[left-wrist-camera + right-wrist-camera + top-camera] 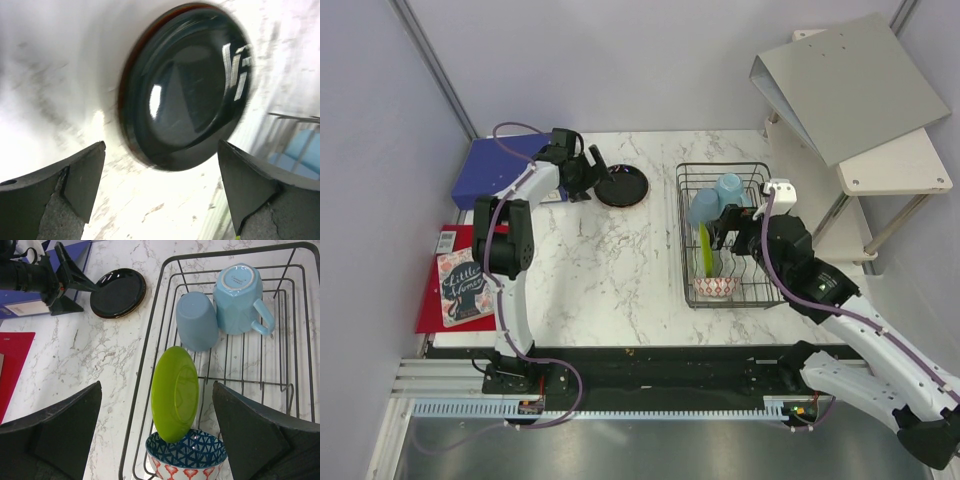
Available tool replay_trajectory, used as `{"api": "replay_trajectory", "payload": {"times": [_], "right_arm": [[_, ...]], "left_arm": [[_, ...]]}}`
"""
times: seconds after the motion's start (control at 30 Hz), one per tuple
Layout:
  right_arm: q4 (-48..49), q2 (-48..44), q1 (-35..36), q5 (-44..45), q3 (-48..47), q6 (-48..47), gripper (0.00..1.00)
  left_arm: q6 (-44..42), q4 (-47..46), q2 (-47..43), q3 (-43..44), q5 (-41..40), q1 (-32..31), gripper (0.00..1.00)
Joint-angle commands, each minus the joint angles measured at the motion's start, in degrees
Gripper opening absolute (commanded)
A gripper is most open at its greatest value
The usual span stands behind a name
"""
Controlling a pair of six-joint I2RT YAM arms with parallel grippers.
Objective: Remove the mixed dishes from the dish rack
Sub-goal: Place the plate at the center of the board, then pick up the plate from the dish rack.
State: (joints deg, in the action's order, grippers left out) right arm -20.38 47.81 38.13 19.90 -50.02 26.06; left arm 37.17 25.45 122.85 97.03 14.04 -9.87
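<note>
**1 plate out, rack mostly full**

Done: black plate (622, 187) lies flat on the table (600, 260), well left of the dish rack (149, 340). Left in rack: green plate (175, 392) on edge, 2 blue cups (197, 327) at far end, patterned bowl (186, 455) at near end (maybe 2 nested, can't tell). Left gripper (161, 147) is stretched to the far-left, jaws wide, holding nothing, black plate just ahead. Right gripper (156, 385) hovers over rack, open & empty, above green plate.

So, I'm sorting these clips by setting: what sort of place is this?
Probably a robotics test cell, not a kitchen: plain grey partition walls enclose a marble-patterned table, an aluminium mounting rail runs along its near edge, and the dish rack sits on it.
</note>
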Motion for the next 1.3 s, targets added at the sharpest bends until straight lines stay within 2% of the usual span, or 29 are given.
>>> {"api": "replay_trajectory", "payload": {"times": [0.0, 0.2, 0.37, 0.47, 0.7, 0.87, 1.0, 1.27], "right_arm": [[0.78, 1.31, 0.01, 2.77, -0.60, -0.66, 0.98], [-0.80, 4.74, -0.07, 3.22, -1.92, -0.84, 0.98], [-5.01, 11.77, 0.54, 3.47, -5.78, -2.16, 0.94], [-7.47, 15.55, 2.38, 7.24, -8.25, -3.12, 0.92], [-16.35, 26.08, 10.12, 22.45, -16.68, -5.06, 0.85], [-19.96, 29.79, 12.32, 28.52, -18.62, -4.27, 0.76], [-22.33, 32.69, 12.50, 31.68, -19.15, -3.48, 0.68], [-21.54, 36.03, 12.67, 30.02, -18.89, -2.60, 0.62]], "left_arm": [[-4.82, 10.22, -5.67, 1.23, -8.57, 0.20, 0.99], [-3.34, 10.93, -14.64, -4.99, -11.41, 0.20, 0.99], [0.53, 8.22, -29.29, -13.08, -12.28, -1.73, 0.99], [1.06, 5.84, -36.76, -18.54, -13.86, -4.98, 0.99], [2.91, 3.03, -48.12, -28.64, -21.77, -16.75, 0.97], [5.63, -1.01, -54.02, -36.89, -24.05, -20.36, 0.95], [6.95, -1.37, -57.54, -40.87, -26.43, -20.63, 0.95], [7.13, -1.72, -60.53, -45.09, -26.96, -20.72, 0.95]]}}
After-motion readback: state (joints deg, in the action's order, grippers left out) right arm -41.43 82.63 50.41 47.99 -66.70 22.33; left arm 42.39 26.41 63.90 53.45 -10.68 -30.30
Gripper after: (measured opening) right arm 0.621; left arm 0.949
